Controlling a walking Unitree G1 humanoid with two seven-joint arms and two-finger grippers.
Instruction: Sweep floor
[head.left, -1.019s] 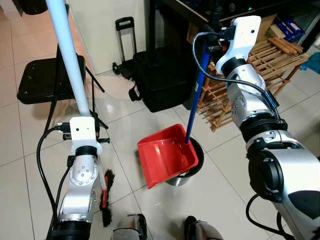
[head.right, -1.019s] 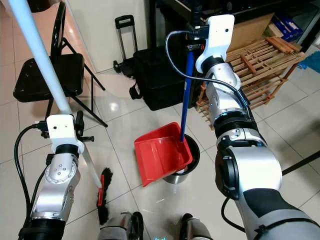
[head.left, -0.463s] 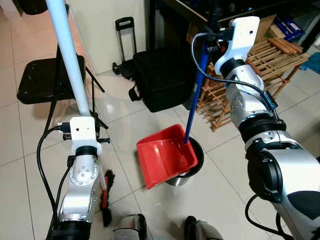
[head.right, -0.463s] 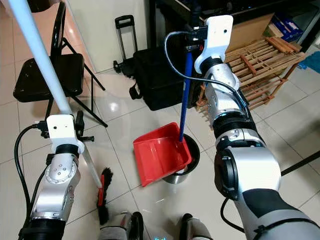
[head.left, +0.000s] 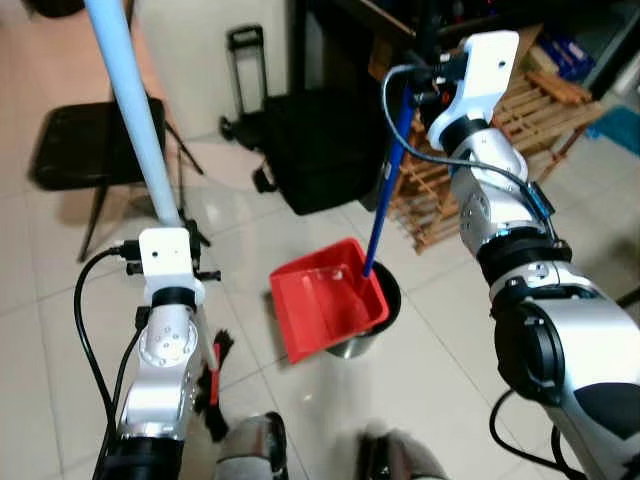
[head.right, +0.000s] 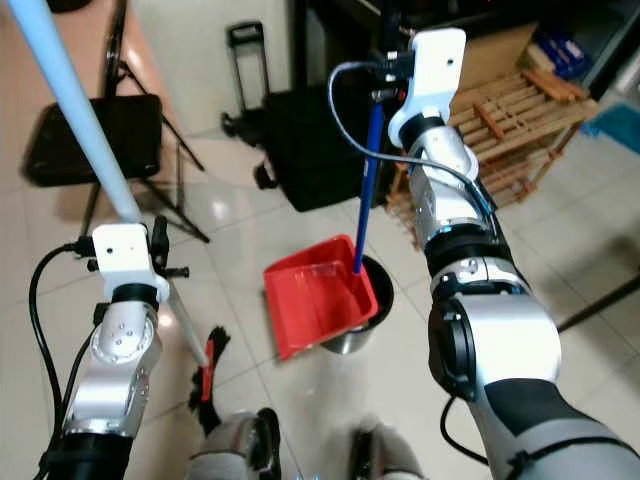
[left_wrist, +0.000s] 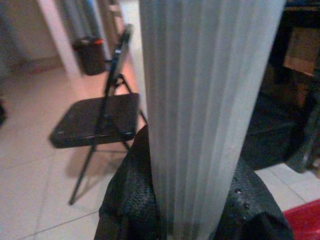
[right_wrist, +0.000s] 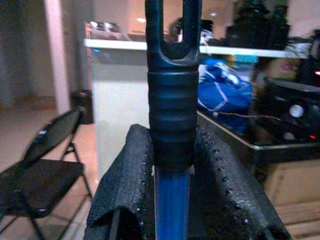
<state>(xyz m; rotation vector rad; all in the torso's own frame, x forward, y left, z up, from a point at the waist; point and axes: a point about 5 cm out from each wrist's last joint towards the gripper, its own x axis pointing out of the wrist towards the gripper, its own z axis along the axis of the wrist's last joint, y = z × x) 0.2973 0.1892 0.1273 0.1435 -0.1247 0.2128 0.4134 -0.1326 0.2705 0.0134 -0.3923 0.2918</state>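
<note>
My right gripper (right_wrist: 171, 200) is shut on the black grip of a blue handle (head.left: 385, 190), held high in front of me. The handle runs down to a red dustpan (head.left: 322, 310), which is tilted over a small metal bin with a black liner (head.left: 362, 344). My left gripper (left_wrist: 192, 210) is shut on the broom's pale blue pole (head.left: 133, 110). The pole slants down past my left arm to a black and red brush head (head.left: 214, 388) resting on the tiled floor. In the wrist views, black padded fingers (right_wrist: 125, 185) press on both sides of each handle.
A black folding chair (head.left: 85, 150) stands at the far left. A black bag (head.left: 315, 150) and a luggage trolley (head.left: 245, 70) sit by the wall ahead. A wooden rack (head.left: 530, 120) is at the right. My feet (head.left: 250, 450) show at the bottom edge.
The whole picture has shifted slightly and blurred, so the camera moved. Both grips are unchanged, and the dustpan still hangs tilted over the bin.
</note>
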